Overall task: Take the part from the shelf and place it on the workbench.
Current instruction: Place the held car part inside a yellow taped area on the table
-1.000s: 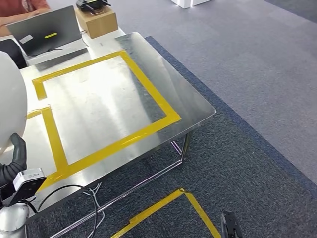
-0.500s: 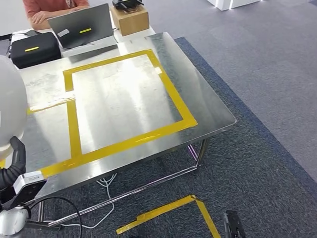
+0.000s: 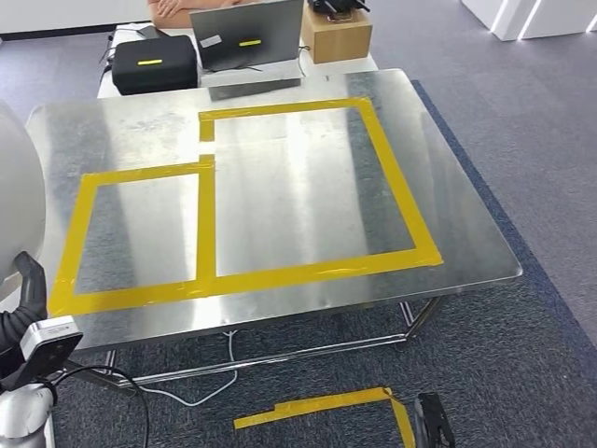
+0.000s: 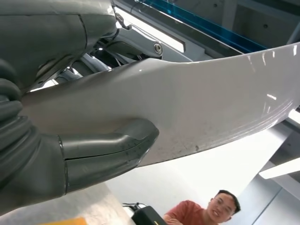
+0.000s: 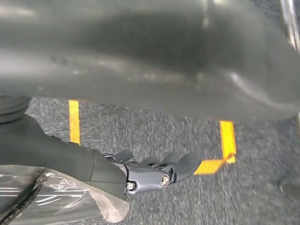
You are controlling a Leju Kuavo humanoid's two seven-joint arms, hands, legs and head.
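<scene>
At the far left the pale curved part [image 3: 18,196] rides high beside the robot's body, gripped by the left hand [image 3: 27,303], whose thumb and fingers [image 4: 106,150] clamp its underside. Over the last second the whole view has swung, so it is the robot that has turned: the steel counter [image 3: 465,233], skewed a moment ago, now lies square in front, with both yellow tape frames [image 3: 205,224] in sight. This suggests the carry is nearly over and that setting the part down comes next. Beyond the far edge stand a black case [image 3: 153,63], a laptop [image 3: 246,35] and a cardboard box [image 3: 337,35]. At the near right the right hand [image 3: 431,425] hangs low over the carpet, fingers [image 5: 166,171] loosely extended and holding nothing
</scene>
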